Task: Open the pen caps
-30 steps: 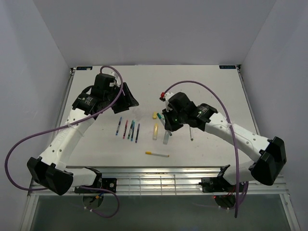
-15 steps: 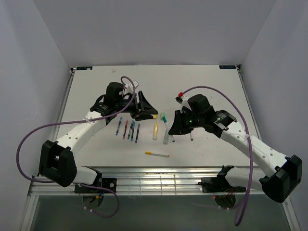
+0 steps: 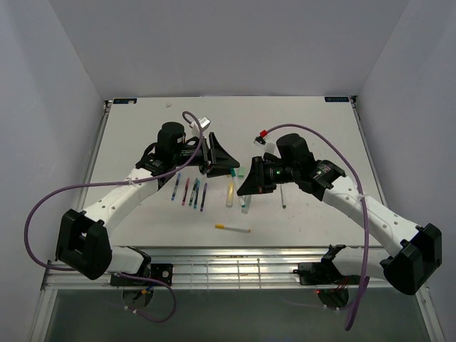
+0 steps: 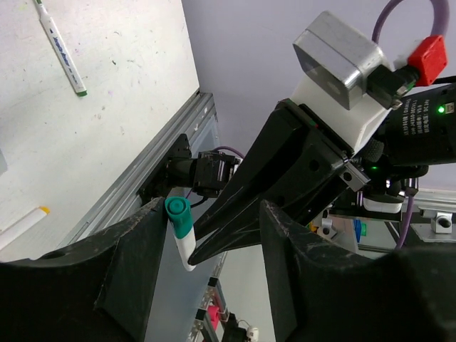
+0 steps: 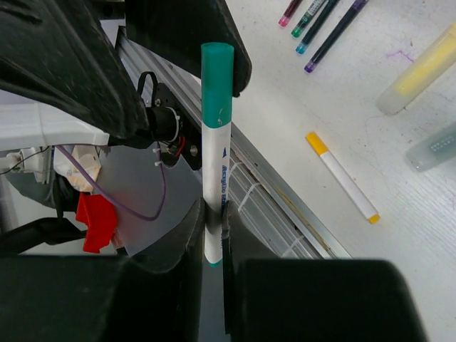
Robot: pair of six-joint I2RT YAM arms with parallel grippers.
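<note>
The right gripper [image 5: 214, 217] pinches a slim white pen [image 5: 213, 178] with a smooth teal cap [image 5: 216, 78]; the left gripper [image 4: 212, 214] gapes wide.

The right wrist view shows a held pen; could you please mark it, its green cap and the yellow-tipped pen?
held pen [image 5: 214, 187]: right wrist view, white barrel.
green cap [image 5: 216, 75]: right wrist view, cap's middle.
yellow-tipped pen [image 5: 342, 177]: right wrist view, white barrel.

Smooth white plastic pen [image 5: 213, 178], glossy green cap [image 5: 216, 78]
</note>
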